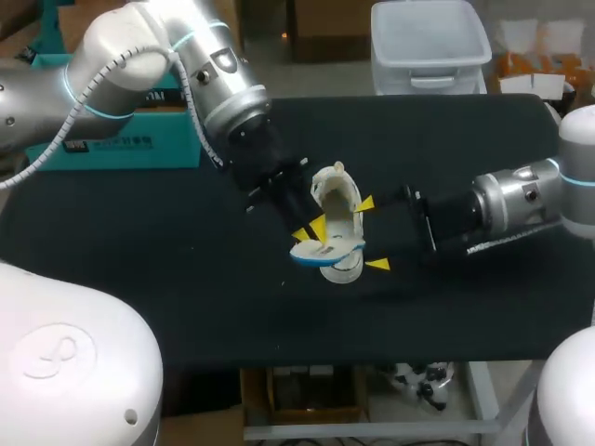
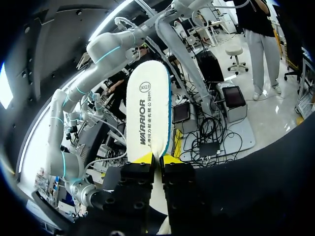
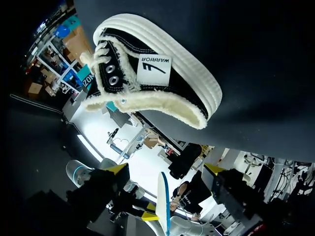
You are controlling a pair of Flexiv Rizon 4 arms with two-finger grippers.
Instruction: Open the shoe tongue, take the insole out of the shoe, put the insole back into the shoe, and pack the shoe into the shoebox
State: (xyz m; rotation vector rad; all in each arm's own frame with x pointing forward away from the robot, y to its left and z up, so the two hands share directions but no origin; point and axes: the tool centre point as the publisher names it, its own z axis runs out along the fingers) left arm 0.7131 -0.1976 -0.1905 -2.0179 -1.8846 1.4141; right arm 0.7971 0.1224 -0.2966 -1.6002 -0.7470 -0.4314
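— What's the biggest thing in front of me?
— The table (image 1: 139,242), matte black. Your left arm (image 1: 214,74) comes in from the far left, grey metal with white shells. Your right arm (image 1: 521,200) lies low from the right. A teal box (image 1: 121,149) sits at the table's far left, partly hidden behind the left arm.

— And the shoe?
— The shoe (image 3: 162,73) stands on its sole near the table's middle. It has black canvas, a thick ribbed white rubber sole, metal eyelets and cream fleece fuzzing the collar and tongue. Its side faces your right arm.

— Where's the insole?
— Out of the shoe. The insole (image 2: 147,108) is a long, flat, round-ended slab, white on its face with a blue edge. Your left claw (image 2: 156,158) is pinching it around the middle between both yellow tips. From above it overlaps the shoe's near end, and I cannot tell whether they touch.

— My right claw?
— Your right claw (image 1: 371,233) is spread wide and grips nothing. It sits just right of the shoe, which is just ahead of its fingers.
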